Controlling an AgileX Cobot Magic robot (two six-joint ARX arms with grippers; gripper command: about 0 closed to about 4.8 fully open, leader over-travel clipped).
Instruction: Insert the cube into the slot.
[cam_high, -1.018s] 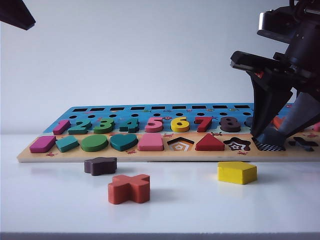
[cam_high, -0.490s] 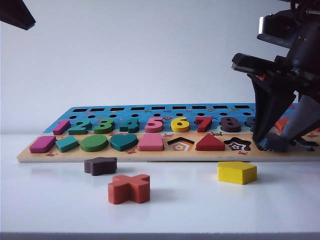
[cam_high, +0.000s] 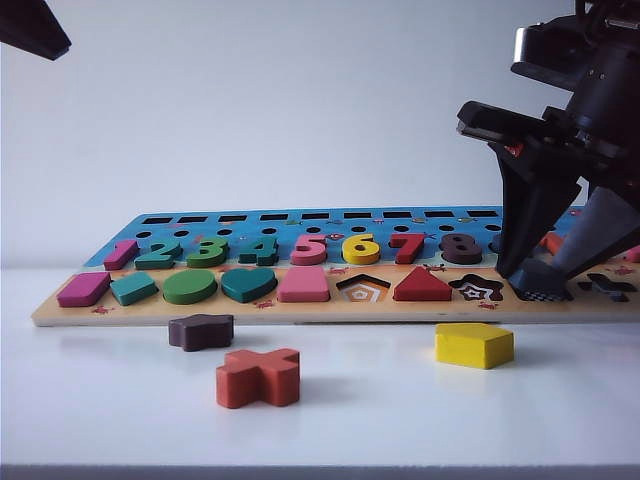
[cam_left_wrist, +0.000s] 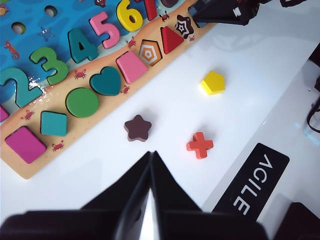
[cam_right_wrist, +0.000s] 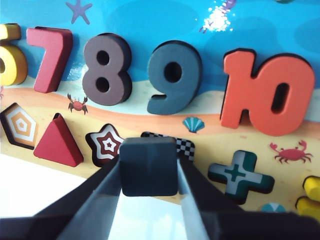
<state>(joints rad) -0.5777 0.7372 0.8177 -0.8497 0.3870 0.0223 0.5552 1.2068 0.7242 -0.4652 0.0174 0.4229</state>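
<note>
Exterior view — white table, pale wall, both grippers above.

Board: bare wood edge, glossy printed top with glare spots. Cube matt navy paint, held in the right pincer, black matt plastic fingers; counter smooth, glossy white, faintly reflective.
</note>
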